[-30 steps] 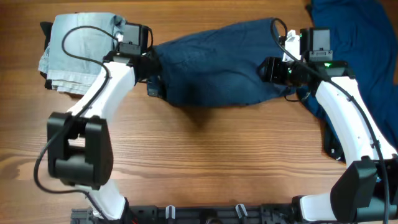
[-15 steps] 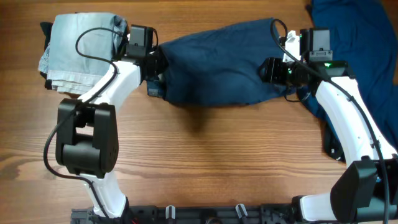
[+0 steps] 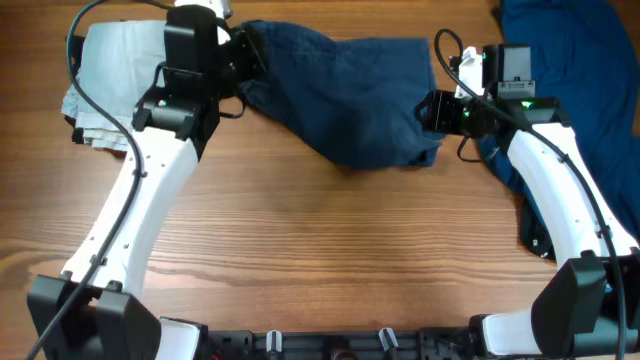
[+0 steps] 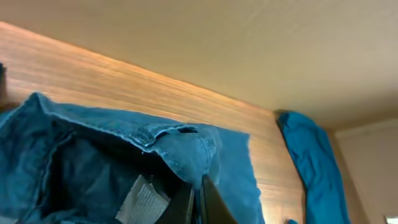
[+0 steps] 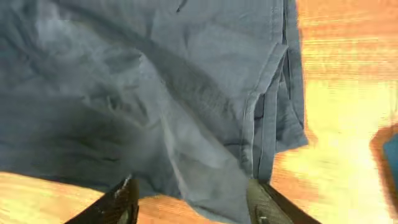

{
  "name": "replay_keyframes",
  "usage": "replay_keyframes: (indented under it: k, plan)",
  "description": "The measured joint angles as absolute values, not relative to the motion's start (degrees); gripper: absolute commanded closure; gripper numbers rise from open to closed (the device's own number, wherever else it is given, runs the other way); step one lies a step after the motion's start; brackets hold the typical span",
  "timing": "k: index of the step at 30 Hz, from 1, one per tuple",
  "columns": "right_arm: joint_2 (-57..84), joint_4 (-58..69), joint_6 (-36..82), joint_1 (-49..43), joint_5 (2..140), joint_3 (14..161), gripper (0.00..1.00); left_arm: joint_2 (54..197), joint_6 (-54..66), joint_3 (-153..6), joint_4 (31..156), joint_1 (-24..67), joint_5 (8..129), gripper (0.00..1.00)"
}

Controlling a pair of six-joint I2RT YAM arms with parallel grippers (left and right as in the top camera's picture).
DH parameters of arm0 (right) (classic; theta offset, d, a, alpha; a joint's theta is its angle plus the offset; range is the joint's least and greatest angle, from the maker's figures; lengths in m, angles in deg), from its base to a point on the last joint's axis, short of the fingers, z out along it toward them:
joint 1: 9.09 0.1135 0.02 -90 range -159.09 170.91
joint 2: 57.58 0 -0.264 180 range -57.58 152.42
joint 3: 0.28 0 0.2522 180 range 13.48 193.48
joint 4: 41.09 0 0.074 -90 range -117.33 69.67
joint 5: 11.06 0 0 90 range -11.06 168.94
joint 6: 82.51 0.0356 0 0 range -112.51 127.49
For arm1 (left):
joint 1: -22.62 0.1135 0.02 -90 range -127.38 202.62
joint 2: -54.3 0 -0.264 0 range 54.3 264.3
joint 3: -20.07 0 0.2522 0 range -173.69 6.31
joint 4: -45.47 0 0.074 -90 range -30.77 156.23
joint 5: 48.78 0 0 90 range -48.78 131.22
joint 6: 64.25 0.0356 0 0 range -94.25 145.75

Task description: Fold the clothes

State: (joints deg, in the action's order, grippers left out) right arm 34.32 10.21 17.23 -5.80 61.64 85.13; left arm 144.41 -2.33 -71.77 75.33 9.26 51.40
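A dark blue garment (image 3: 360, 90) lies bunched across the back middle of the wooden table. My left gripper (image 3: 245, 55) is shut on its left end and holds that end lifted off the table. In the left wrist view the closed fingers (image 4: 196, 193) pinch a seamed edge of the blue cloth (image 4: 93, 155). My right gripper (image 3: 432, 112) is at the garment's right end. In the right wrist view its fingers (image 5: 193, 196) are wide apart above the cloth (image 5: 155, 93), near its hemmed edge.
A folded pile of light grey-blue clothes (image 3: 105, 70) sits at the back left, behind my left arm. A brighter blue garment (image 3: 580, 50) lies heaped at the back right and also shows in the left wrist view (image 4: 311, 162). Bare wood (image 3: 320, 240) fills the front.
My left arm has risen and swung back, lifting the garment's left end off the table and drawing the cloth into a shorter, bunched shape. The right arm has not moved.
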Motion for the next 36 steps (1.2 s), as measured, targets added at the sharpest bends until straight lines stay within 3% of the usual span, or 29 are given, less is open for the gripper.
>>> replay_keyframes:
  k: [3, 7, 10, 14, 20, 23, 28, 31, 36]
  plan:
    - [34.34, 4.03, 17.23, -5.8, 61.85, 85.09, 0.34, 144.41, -1.32, -71.79, 79.55, 6.57, 51.4, 0.96]
    - [38.19, -4.56, 16.83, -5.8, 65.0, 85.18, 0.35, 144.41, 0.18, -72.01, 87.11, 4.65, 51.33, 0.96]
    - [46.91, 0.68, 17.47, -5.8, 64.48, 85.35, 0.44, 144.41, 0.25, -72.01, 89.34, 4.62, 50.42, 0.96]
    - [49.01, 18.02, 21.14, -5.8, 64.06, 84.5, 0.43, 144.41, 0.67, -72.03, 90.39, 4.62, 47.92, 0.96]
    - [49.05, 14.98, 24.44, -5.8, 65.07, 78.75, 0.47, 144.41, 0.67, -72.03, 90.54, 4.62, 47.05, 0.96]
    - [48.02, 10.85, 25.23, -5.83, 65.29, 78.75, 0.38, 144.41, 1.5, -72.03, 91.7, 4.62, 46.87, 0.96]
    - [39.04, 3.15, 25.42, -8.47, 66.14, 80.15, 0.34, 144.41, 1.56, -72.03, 92.68, 4.62, 46.63, 0.96]
    - [39.08, -1.57, 23.7, -9.08, 66.58, 80.33, 0.44, 144.41, 1.69, -72.03, 92.71, 4.62, 46.63, 0.96]
    - [47.13, -4.74, 23.48, -9.08, 66.58, 80.39, 0.47, 144.41, 1.71, -72.03, 92.95, 4.62, 45.96, 0.96]
